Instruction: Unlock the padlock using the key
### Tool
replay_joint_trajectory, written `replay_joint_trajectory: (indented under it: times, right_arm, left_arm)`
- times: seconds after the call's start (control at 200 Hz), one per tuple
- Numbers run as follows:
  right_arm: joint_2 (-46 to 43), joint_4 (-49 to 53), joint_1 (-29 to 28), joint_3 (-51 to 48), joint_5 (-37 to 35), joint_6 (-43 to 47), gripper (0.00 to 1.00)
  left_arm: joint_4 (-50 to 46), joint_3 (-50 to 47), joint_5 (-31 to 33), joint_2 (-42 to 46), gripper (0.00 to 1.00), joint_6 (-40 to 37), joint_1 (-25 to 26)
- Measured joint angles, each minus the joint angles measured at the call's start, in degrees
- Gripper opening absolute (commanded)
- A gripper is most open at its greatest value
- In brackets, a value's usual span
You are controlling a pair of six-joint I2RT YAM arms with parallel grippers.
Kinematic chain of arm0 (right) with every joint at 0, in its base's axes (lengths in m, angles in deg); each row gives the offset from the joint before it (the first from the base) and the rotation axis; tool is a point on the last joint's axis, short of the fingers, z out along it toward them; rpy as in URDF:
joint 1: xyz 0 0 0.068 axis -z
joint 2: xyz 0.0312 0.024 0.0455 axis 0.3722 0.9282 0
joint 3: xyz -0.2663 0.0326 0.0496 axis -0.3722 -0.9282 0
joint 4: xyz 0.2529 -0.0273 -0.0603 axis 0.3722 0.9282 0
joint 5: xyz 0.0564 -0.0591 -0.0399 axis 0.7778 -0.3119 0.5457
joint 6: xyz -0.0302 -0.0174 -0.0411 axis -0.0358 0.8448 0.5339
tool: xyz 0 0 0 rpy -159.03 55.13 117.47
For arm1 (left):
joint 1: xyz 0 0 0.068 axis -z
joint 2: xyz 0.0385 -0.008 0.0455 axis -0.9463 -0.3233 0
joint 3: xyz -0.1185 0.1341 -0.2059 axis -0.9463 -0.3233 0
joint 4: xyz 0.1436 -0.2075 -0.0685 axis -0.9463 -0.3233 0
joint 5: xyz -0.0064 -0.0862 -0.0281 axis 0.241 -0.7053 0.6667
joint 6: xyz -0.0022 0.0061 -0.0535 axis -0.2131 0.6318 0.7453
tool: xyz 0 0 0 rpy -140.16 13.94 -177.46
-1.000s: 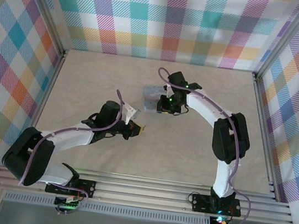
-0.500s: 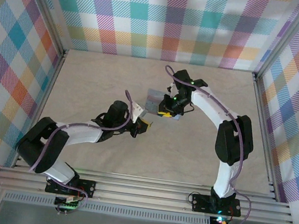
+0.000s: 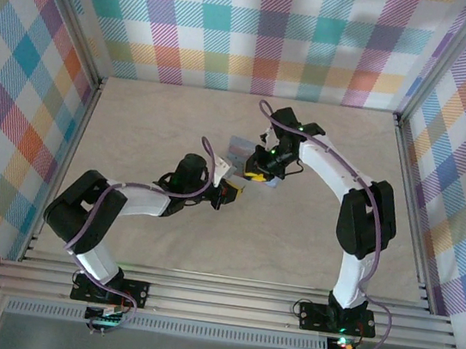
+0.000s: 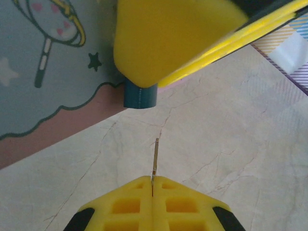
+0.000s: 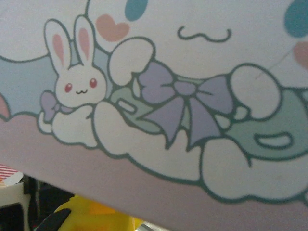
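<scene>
Left gripper (image 4: pixel 152 186) first: my yellow fingers are pressed flat together, pinching the key (image 4: pixel 155 159). Its thin silvery blade pokes straight out from between the tips, edge-on to my wrist camera. The tip hangs over the pale marbled table (image 4: pixel 231 134).

Ahead of the blade sits the padlock (image 4: pixel 139 95), a small dark teal block. It peeks out from under a big yellow finger (image 4: pixel 173 38) of my right gripper (image 3: pixel 257 176). The key tip is near the padlock but not touching it, with a strip of table between them. In my left wrist view the tip lines up slightly right of the lock.

The padlock hangs at the edge of the tin (image 4: pixel 43 72), right where the pink band meets the table.

From above, the tin (image 3: pixel 238 147) sits tilted near the middle of the table. My right gripper is at its near right corner, and my left gripper (image 3: pixel 232 193) is just near and left of that.

Right wrist camera: the tin's lid (image 5: pixel 192 96) is very close, with a white bunny (image 5: pixel 72 82) and a lilac bow (image 5: pixel 185 103). Under the tin's edge there is a yellow patch (image 5: pixel 96 214), too blurred to say what it is.

My right fingers sit close over the lock. Whether they clamp the padlock, the tin, or nothing, I cannot tell.
</scene>
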Motion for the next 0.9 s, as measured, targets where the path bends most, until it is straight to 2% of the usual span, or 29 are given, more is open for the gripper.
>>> replay_joint_trajectory:
  times: [0.345,0.9]
  right_arm:
    - [-0.2,-0.4,0.1,-1.6,0.3,-0.1,0.0]
    - [-1.1,-2.0,0.5,-3.0,-0.6,-0.3,0.0]
  left_arm:
    - [3.4,0.0,-1.5,-0.5,0.0,2.9,-1.0]
    - [3.3,0.4,-3.2,-0.9,0.0,4.5,-2.3]
